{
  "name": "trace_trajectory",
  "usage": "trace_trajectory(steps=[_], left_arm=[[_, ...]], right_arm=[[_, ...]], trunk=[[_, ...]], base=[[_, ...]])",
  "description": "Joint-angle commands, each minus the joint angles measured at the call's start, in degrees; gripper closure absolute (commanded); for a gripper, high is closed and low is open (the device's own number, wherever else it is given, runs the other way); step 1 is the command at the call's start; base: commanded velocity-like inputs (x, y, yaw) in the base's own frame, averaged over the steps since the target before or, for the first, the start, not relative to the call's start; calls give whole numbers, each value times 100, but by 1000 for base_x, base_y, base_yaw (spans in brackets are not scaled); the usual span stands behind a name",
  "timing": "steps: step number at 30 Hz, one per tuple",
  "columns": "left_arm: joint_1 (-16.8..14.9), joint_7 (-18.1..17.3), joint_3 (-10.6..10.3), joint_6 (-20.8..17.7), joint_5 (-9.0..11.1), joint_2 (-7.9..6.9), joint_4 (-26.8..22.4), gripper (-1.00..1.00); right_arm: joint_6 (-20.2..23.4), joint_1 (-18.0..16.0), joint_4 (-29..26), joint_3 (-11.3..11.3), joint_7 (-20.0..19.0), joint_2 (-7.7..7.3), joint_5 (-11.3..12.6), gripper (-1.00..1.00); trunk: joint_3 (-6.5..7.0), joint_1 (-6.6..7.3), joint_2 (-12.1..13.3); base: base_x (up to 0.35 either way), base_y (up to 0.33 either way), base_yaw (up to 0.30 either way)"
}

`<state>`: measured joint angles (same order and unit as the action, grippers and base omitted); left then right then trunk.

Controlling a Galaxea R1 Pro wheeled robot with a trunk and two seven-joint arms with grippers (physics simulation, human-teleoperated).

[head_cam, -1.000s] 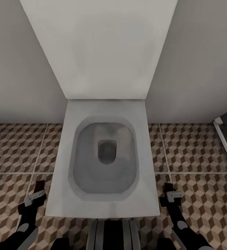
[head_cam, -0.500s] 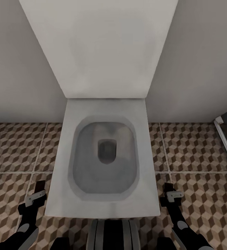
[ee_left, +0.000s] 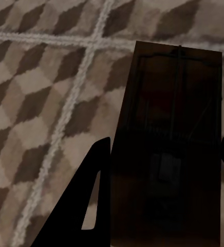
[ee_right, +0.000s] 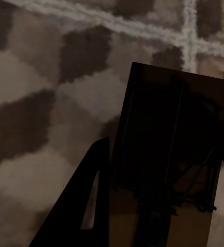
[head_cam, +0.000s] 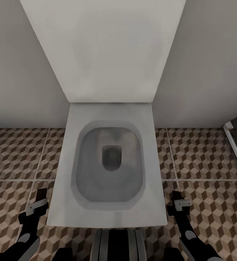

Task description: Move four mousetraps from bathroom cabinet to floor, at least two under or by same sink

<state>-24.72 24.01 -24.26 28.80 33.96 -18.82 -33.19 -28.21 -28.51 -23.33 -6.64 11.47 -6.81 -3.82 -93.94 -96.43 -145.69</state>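
Your head camera looks straight down on a white rectangular toilet (head_cam: pixel 109 163) with its grey bowl open and its lid raised against the pale grey wall (head_cam: pixel 16 72); the trunk's dark front sits just below the toilet's near edge. On either side lies the bathroom floor of brown-and-beige cube-pattern tiles with pale grout lines (head_cam: pixel 13 156), and at the far right edge you can see a thin white rail (head_cam: pixel 236 148) running over a darker patch. Your left gripper (head_cam: pixel 41 197) hangs low beside the toilet's left edge, and your right gripper (head_cam: pixel 177 198) hangs beside its right edge, each well apart from the other with the toilet between them. Through the left wrist camera you see the two dark fingers (ee_left: pixel 94 206) closed against the sides of a flat dark-brown rectangular mousetrap with thin wire parts (ee_left: pixel 171 149), which juts forward over the tiles. Through the right wrist camera the picture is alike: dark fingers (ee_right: pixel 89 206) pinch a second flat dark-brown mousetrap with wire parts (ee_right: pixel 173 149), held above the patterned floor. From the head camera each trap shows as a small dark slab at the gripper's tip. Both traps are off the floor, in your grippers.
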Motion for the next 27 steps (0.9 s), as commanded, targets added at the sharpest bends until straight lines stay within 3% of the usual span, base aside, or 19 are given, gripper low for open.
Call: trace_trajectory(steps=[1,8,27], left_arm=[[-2,69,-49,15,16,-11,-4,100],[-3,83,-45,5,14,-1,-4,100],[-6,75,-38,11,15,-31,-10,100]], right_arm=[[-5,-4,4,-30,39,-4,-30,100],[-9,-5,4,-30,39,-4,-24,100],[-9,-2,4,-25,39,-4,-23,100]], trunk=[[-3,1,-1],[-69,-7,-5],[-69,-7,-5]], base=[[0,0,0],[0,0,0],[0,0,0]])
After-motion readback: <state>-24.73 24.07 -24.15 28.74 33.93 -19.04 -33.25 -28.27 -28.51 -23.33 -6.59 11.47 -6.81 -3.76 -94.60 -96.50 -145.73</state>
